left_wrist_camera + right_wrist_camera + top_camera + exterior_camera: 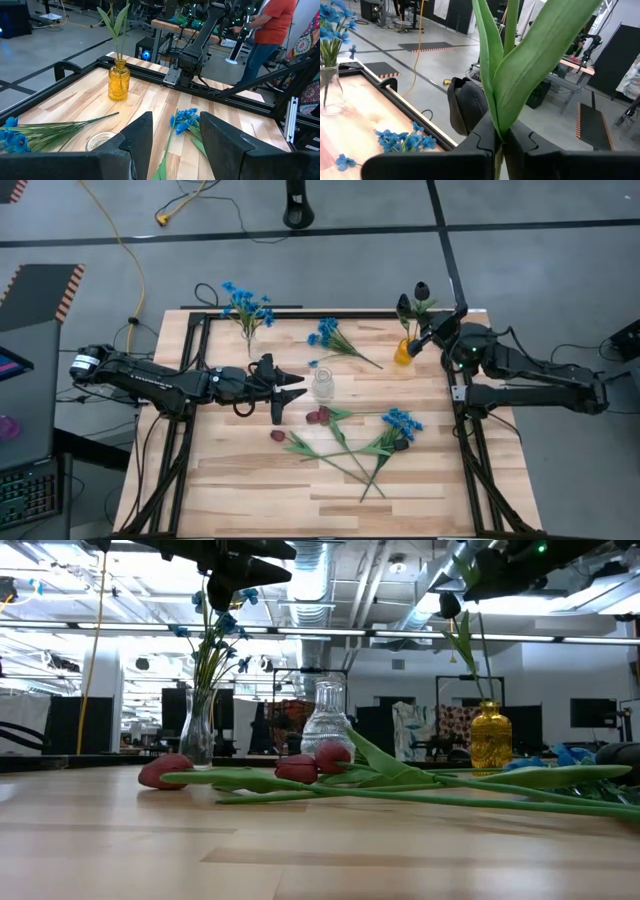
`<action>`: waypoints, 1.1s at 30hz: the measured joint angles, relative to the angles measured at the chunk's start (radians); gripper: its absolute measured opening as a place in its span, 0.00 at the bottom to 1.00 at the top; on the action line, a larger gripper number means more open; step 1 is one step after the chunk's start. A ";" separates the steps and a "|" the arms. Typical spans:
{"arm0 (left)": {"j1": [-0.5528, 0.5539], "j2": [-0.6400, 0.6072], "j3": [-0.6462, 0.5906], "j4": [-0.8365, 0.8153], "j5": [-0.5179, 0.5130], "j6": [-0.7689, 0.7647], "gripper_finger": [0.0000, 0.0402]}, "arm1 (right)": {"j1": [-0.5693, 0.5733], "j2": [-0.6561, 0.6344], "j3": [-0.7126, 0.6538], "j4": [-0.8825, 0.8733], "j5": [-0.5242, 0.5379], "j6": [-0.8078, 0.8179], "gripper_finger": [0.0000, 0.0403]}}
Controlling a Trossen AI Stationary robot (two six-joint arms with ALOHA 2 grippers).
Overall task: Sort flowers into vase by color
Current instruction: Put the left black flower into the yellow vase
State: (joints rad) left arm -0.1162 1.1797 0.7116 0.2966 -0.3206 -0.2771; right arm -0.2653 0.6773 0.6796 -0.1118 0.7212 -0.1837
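Observation:
A yellow vase point(402, 353) stands near the table's far right corner with a near-black-budded sprig point(420, 290) rising from it. My right gripper point(428, 338) is above that vase, shut on the sprig. A clear vase point(246, 332) at the far left holds blue blooms point(245, 305). An empty clear vase point(323, 385) stands mid-table. My left gripper point(292, 392) is open just left of it, touching nothing. Dark red tulip buds point(318, 417), another red bud point(278, 436) and a blue sprig point(402, 423) lie on the near half. Another blue sprig point(335, 338) lies farther back. My right gripper pinches the sprig's green stem and leaves point(498, 131) between its two fingers, just below the near-black bud point(466, 106). The sprig stands roughly upright, and its lower stem point(478, 680) runs down into the yellow vase point(491, 735).
Black frame rails point(190, 350) border the table's far, left and right sides. The green stems point(345, 455) of the lying sprigs cross each other on the near half. A person point(272, 25) stands at a bench beyond the table.

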 joint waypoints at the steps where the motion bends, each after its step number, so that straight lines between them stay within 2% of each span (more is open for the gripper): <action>1: 0.000 0.000 0.000 0.000 0.000 0.000 0.37 | 0.000 0.003 0.000 0.001 0.000 0.001 0.11; 12: 0.000 0.000 0.000 0.000 0.000 0.000 0.37 | 0.000 0.015 0.000 -0.006 0.000 0.038 0.11; 23: 0.000 0.000 0.000 0.000 0.000 0.000 0.37 | 0.000 0.082 0.000 -0.018 0.008 0.037 0.11; 33: 0.000 0.000 0.000 0.000 0.000 0.000 0.37 | 0.000 0.073 0.000 -0.014 0.012 0.034 0.11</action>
State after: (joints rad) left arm -0.1165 1.1801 0.7116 0.2966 -0.3206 -0.2771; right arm -0.2657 0.7499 0.6796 -0.1262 0.7330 -0.1501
